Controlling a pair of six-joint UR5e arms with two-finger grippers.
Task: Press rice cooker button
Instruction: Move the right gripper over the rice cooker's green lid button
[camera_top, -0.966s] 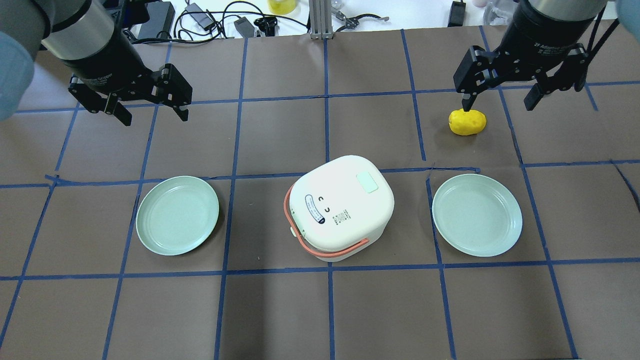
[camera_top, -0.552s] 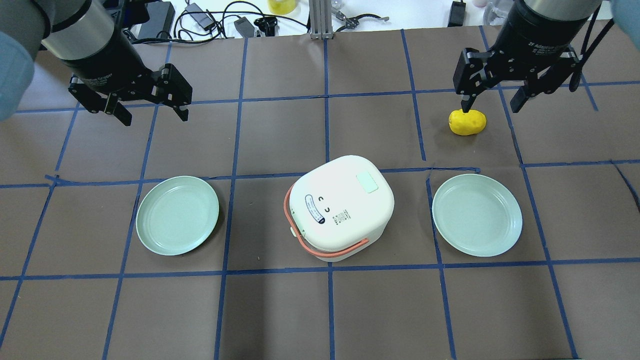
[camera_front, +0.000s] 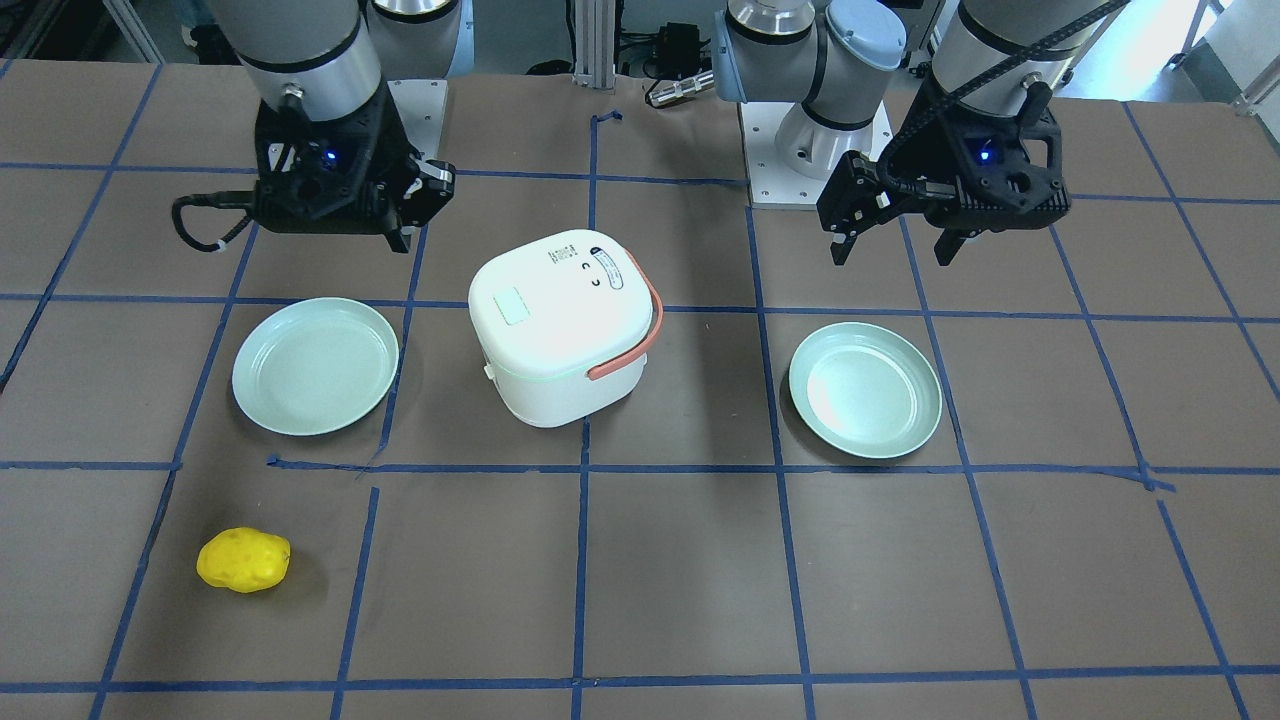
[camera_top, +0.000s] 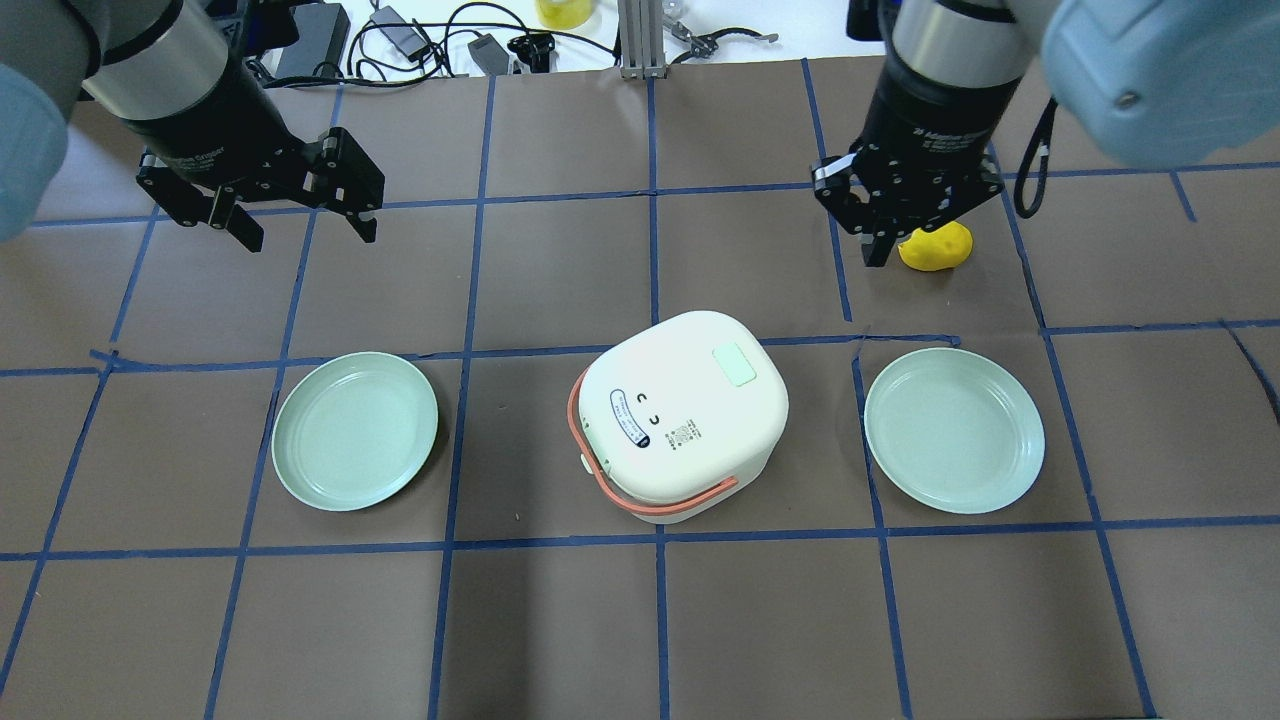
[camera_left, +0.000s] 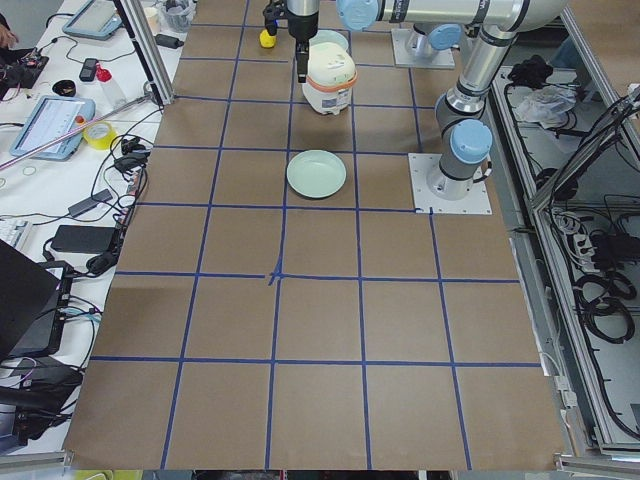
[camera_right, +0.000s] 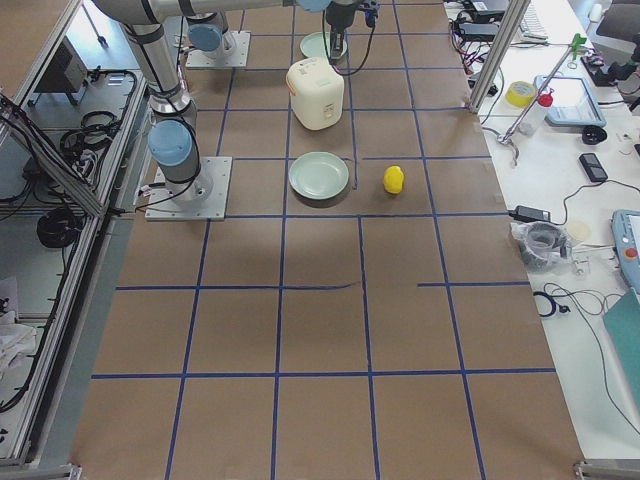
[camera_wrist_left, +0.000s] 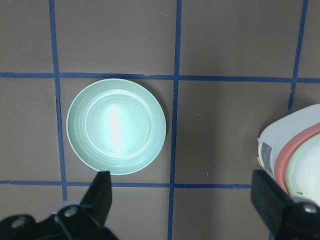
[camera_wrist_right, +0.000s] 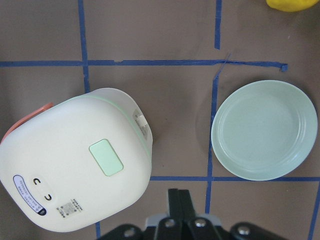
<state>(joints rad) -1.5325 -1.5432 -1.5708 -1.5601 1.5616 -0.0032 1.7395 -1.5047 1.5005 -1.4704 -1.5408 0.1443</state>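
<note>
Rice cooker (camera_top: 685, 415): one, white, orange handle, lid down, pale green button (camera_top: 732, 364) on top. It stands at mid-bench, nearer the robot than both claws and laterally between them, to the left of the right claw (camera_top: 884, 252). Right claw: fingers pressed together, nothing held, raised off the bench; its wrist view looks down on the cooker's lid and button. Left claw (camera_top: 308, 232): fingers spread wide, empty, well apart from the cooker, on the cooker's left. Plates, pale green, count two: one (camera_top: 355, 430) below the left claw toward the robot, one (camera_top: 954, 430) toward the robot from the right claw; the cooker sits between them. Yellow lump (camera_top: 938, 247), count one, looks just to the right of the right claw from overhead; the front view shows it lying clear of that claw on the far side. Bench (camera_top: 560, 620): brown covering, blue tape grid. Room: cables and adapters along the far edge, aluminium posts, white side tables with a yellow tape roll (camera_left: 98, 135) and tablets.
</note>
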